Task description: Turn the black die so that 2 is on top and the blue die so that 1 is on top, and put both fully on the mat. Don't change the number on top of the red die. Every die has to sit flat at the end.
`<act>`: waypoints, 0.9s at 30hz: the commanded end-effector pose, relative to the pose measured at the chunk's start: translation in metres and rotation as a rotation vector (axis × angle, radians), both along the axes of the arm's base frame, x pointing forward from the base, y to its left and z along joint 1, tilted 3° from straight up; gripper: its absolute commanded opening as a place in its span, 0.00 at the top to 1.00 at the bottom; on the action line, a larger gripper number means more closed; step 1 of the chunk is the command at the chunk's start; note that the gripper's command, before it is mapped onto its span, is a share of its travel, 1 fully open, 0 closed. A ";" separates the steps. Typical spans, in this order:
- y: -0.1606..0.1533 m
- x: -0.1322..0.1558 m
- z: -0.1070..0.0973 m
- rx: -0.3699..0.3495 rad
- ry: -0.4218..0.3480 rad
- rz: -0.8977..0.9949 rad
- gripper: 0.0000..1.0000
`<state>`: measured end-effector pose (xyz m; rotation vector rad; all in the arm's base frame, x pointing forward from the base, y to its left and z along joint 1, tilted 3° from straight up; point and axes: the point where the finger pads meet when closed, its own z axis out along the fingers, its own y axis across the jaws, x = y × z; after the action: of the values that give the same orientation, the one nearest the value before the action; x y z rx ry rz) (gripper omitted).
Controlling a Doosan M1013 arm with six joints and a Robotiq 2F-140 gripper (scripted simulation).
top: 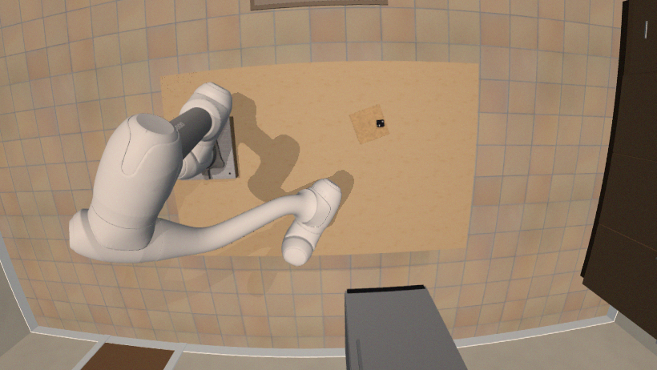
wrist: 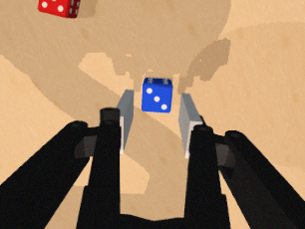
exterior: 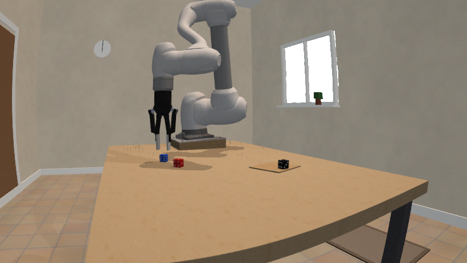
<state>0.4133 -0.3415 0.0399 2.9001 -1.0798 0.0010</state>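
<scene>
The blue die (exterior: 163, 157) (wrist: 156, 97) lies flat on the table with three pips on top. My gripper (exterior: 163, 149) (wrist: 156, 106) points straight down above the table near it, open part way with nothing between its fingers; in the wrist view the die shows just past the fingertips, between their lines. The red die (exterior: 178, 162) (wrist: 58, 7) sits on the table nearby, partly cut off in the wrist view. The black die (top: 380, 122) (exterior: 283, 164) sits flat on the mat (top: 363, 130) (exterior: 261, 167), near one edge; its top number is too small to read.
The wooden table (top: 413, 193) (exterior: 209, 202) bears the arm's base (top: 228, 165) (exterior: 199, 143) at one end. The arm hides the blue and red dice in the top view. A grey cabinet (top: 400, 326) stands on the floor beyond the table's edge.
</scene>
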 end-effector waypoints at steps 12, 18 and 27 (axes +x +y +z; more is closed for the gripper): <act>0.000 0.000 -0.010 0.000 0.000 0.000 0.65; 0.000 0.000 -0.011 0.000 0.000 0.000 0.65; 0.000 0.000 -0.011 0.000 0.000 0.000 0.65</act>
<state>0.4132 -0.3420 0.0288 2.9000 -1.0798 0.0010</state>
